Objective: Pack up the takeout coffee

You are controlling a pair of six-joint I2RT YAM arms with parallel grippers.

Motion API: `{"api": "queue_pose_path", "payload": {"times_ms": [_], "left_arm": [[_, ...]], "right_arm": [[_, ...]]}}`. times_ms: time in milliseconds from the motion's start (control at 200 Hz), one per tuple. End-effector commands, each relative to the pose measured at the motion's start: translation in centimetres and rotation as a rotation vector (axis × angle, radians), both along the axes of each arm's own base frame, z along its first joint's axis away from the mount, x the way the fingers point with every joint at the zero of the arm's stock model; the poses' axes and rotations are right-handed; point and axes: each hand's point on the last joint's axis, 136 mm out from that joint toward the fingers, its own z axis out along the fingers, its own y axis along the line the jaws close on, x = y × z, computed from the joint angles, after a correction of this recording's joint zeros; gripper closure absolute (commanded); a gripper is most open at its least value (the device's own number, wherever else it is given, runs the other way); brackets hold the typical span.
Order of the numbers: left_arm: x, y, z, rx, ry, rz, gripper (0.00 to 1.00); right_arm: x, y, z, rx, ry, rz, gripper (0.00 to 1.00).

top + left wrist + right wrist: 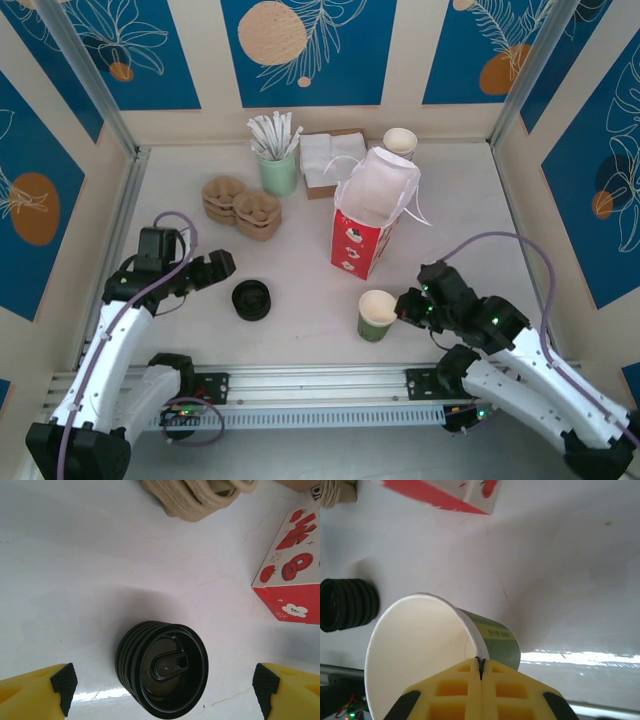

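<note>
**Table** (300,250): a white, glossy surface that throws back glare in both wrist views.

**Bag** (358,240): red printed paper, at the centre of the top view. Its mouth stands open and shows the white inside. It is cropped by the right edge of the left wrist view (292,580) and is blurred and cut off at the top of the right wrist view (445,495).

**Carriers** (243,206): two stacks of brown moulded pulp, upper left of the bag. They are cut off at the top of the left wrist view (200,497).

**Cup** (377,316): lidless paper with a green side and a white interior, at lower centre-right, below the bag. The print on its yellow band (495,640) is too small to read.

**Right claw** (481,661): yellow fingers pressed together on the cup's rim, pinching its wall.

**Lids** (251,299): a ribbed stack of black plastic at lower centre-left, well apart from the cup. The sip hole shows on the top lid (162,667). The stack is cropped at the left edge of the right wrist view (347,605).

**Left claw** (222,266): spread wide, just left of the lids. Its black pads (64,682) sit at the bottom corners, either side of the stack and clear of it.
</note>
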Motion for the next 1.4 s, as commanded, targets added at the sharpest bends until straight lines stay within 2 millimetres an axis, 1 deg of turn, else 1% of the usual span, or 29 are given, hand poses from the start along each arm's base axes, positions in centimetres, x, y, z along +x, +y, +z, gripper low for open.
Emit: {"api": "queue_pose_path", "payload": {"times_ms": [0, 175, 290, 435, 510, 650, 810, 880, 945, 1005, 1090, 1395], "left_arm": [[-0.6, -0.3, -1.3, 0.015, 0.042, -0.003, 0.08], [-1.4, -1.2, -2.5, 0.059, 0.093, -0.033, 0.1], [-1.9, -1.6, -3.5, 0.116, 0.132, -0.055, 0.11], [-2.3, -2.1, -4.5, 0.147, 0.162, -0.065, 0.13], [-2.3, -2.6, -4.9, 0.138, 0.173, -0.07, 0.19], [-2.3, -2.9, -5.6, 0.143, 0.194, -0.074, 0.21], [-2.3, -2.7, -6.1, 0.163, 0.211, -0.07, 0.25], [-2.4, -2.6, -6.4, 0.169, 0.22, -0.065, 0.31], [-2.5, -2.7, -6.7, 0.17, 0.228, -0.067, 0.33], [-2.6, -2.7, -7.0, 0.174, 0.236, -0.068, 0.39], [-2.8, -2.7, -7.5, 0.18, 0.247, -0.07, 0.42], [-3.0, -2.8, -8.4, 0.197, 0.267, -0.081, 0.6]], "right_arm": [[2.0, 1.7, 1.0, -0.005, -0.138, -0.064, 1.0], [2.1, 5.9, 1.4, -0.09, -0.226, 0.028, 1.0], [2.4, 8.8, 1.6, -0.107, -0.257, 0.076, 1.0], [3.0, 11.3, 1.3, -0.1, -0.264, 0.101, 1.0], [3.3, 12.2, 1.3, -0.088, -0.276, 0.107, 1.0], [3.8, 13.0, 0.9, -0.071, -0.268, 0.1, 1.0], [4.5, 13.8, 0.2, -0.042, -0.231, 0.088, 1.0], [4.8, 14.1, 0.0, -0.034, -0.225, 0.086, 1.0], [4.9, 14.4, -0.2, -0.026, -0.221, 0.088, 1.0], [5.1, 14.6, -0.4, -0.023, -0.213, 0.087, 1.0], [5.4, 14.6, -0.7, -0.02, -0.204, 0.08, 1.0], [6.2, 14.9, -1.2, -0.002, -0.212, 0.065, 1.0]]}}
